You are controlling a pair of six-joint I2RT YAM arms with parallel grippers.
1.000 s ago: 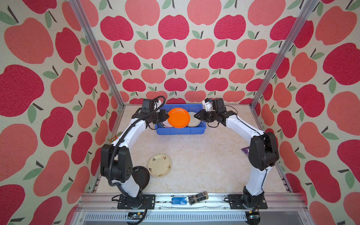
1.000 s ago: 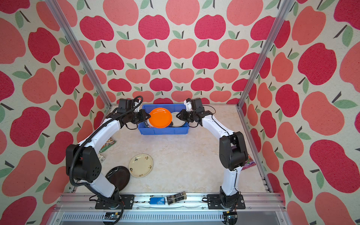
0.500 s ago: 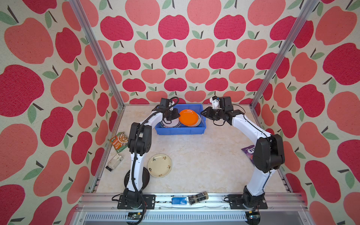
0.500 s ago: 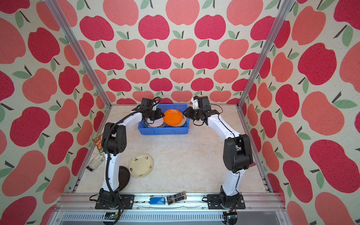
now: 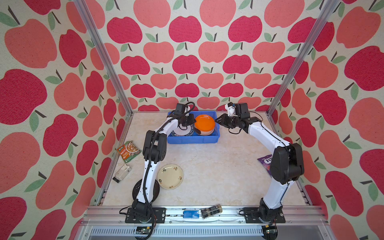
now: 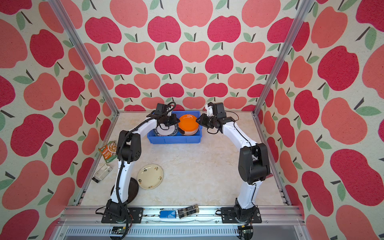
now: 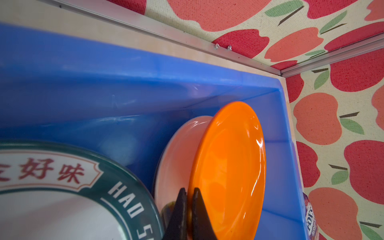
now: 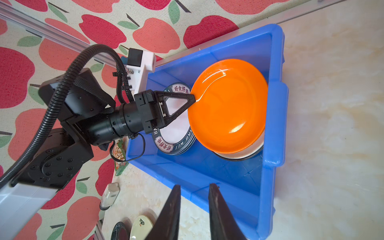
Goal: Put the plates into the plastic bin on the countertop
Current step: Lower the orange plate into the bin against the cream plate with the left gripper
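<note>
One orange plate (image 8: 227,106), rim pinched in left jaws, inside plastic bin (image 8: 274,124)

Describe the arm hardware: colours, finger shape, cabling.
Left arm and right arm: white link shells, black joints, black base plates. Left gripper has black triangular open-frame fingers; a ribbed black conduit runs along that arm, with a white camera bracket at the wrist. Right gripper shows tapered black fingers and a similar white bracket.

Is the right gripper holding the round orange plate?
No, the left gripper pinches the round orange plate by its rim, while the right gripper stands open and empty.
</note>
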